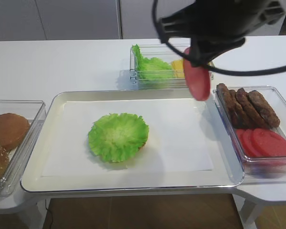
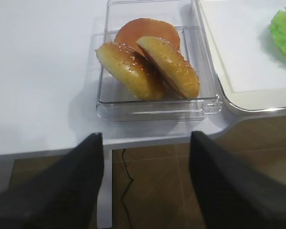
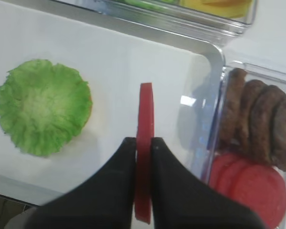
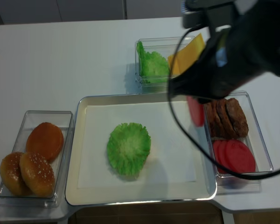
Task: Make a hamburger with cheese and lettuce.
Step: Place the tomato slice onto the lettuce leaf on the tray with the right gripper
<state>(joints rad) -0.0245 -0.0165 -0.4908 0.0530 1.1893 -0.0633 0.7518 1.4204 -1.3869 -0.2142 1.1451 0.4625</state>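
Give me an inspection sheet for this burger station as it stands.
Surface: white table, metal tray with paper liner.
Job's things: hamburger, lettuce topmost; cheese in the back bin; tomato slice in the right gripper.
Clutter: buns, patties, tomato slices, leaf bunch, all in bins.
Grippers: right gripper shut on a tomato slice above the tray; left gripper open, empty.
Cables: black cable looping off the right arm.
Surroundings: pale cabinets behind.

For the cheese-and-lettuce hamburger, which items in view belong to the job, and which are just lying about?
Job:
- low bun base topped with a frilly green lettuce disc on the tray
- pale yellow cheese slices in the back bin
- red tomato slice in the right pincer

Lying about:
- red tomato slices in the bin
- brown patties
- domed brown buns
- ruffled green leaves
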